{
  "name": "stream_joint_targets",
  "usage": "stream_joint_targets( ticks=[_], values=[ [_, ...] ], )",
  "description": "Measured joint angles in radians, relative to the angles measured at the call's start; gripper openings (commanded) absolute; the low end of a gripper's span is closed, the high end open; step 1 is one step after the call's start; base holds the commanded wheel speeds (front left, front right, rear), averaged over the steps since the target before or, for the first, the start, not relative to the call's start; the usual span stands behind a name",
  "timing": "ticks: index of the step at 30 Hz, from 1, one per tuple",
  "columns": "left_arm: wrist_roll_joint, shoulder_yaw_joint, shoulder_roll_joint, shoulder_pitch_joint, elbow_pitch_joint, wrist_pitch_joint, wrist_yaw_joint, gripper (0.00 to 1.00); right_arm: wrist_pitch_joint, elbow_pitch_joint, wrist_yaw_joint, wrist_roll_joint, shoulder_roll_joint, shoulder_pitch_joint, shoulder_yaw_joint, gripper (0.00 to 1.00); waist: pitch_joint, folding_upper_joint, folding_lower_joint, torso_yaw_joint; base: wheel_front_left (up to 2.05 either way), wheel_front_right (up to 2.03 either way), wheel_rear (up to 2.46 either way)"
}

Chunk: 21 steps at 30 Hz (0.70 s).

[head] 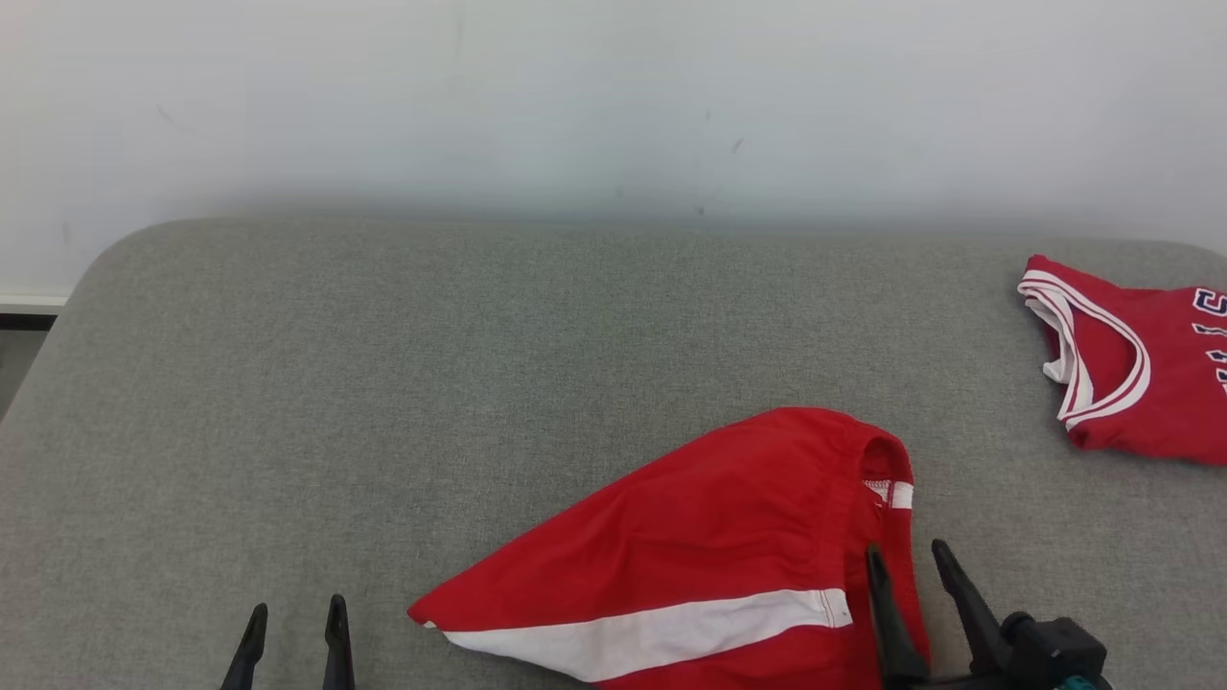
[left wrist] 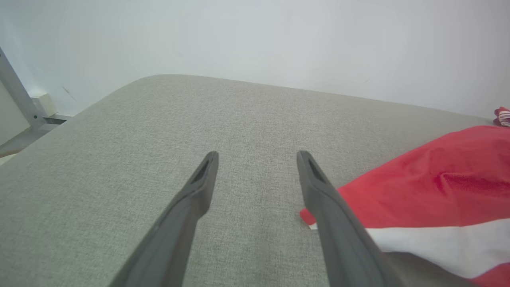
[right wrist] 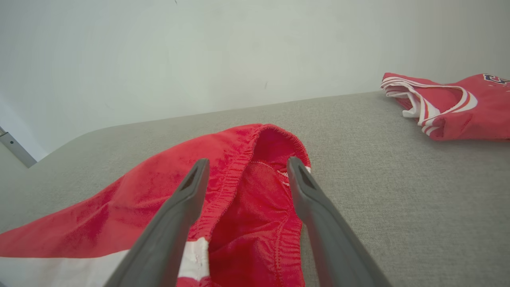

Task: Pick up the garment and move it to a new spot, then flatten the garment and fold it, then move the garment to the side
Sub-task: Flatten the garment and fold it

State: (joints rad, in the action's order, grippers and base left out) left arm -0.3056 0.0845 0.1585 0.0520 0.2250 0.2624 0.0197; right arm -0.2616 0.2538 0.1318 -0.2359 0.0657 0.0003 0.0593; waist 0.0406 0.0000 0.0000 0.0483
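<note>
- Head view: the red shorts [head: 729, 537] lie bunched and partly folded over on the grey padded surface [head: 479, 383], near its front edge and right of centre. A white stripe [head: 652, 632] runs along their near side. A red jersey [head: 1141, 383] lies well apart at the far right.
- The cloth looks thin, light and limp. It should drape and slide when lifted, so one pinch would probably leave it hanging in a heap. The gathered waistband or a hem corner looks like the firmest place to hold.
- The left gripper [head: 296, 618] sits low at the left, clear of the shorts. The right gripper [head: 909, 561] is over their right end.
- Left wrist view: the left fingers are spread wide with nothing between them, over bare grey fabric. The pointed corner of the shorts lies just beside the right-hand finger.
- Right wrist view: the right fingers are also spread wide and hold nothing. They straddle the elastic waistband [right wrist: 275, 129], above the open waist. I cannot tell whether they touch the cloth.
</note>
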Motion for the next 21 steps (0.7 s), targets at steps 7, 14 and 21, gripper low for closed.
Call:
stream_joint_targets(
  ticks=[7, 14, 21],
  values=[
    [0.087, -0.092, -0.07, 0.02, -0.023, 0.0, 0.051, 1.0, 0.001, 0.136, 0.0, -0.03, 0.036, -0.029, 0.084, 1.0, -0.005, 0.0, 0.0, 0.006, 0.0, 0.0, 0.0],
    [0.121, -0.128, -0.095, 0.012, -0.014, 0.0, 0.078, 1.0, 0.021, 0.221, 0.0, -0.067, 0.056, -0.093, 0.157, 1.0, -0.005, 0.0, 0.0, 0.012, 0.0, 0.0, 0.0],
    [0.128, -0.132, -0.104, 0.008, -0.001, 0.0, 0.093, 1.0, 0.094, 0.287, 0.0, -0.128, 0.074, -0.147, 0.248, 0.0, -0.006, 0.0, 0.0, 0.026, 0.0, 0.0, 0.0]
  ],
)
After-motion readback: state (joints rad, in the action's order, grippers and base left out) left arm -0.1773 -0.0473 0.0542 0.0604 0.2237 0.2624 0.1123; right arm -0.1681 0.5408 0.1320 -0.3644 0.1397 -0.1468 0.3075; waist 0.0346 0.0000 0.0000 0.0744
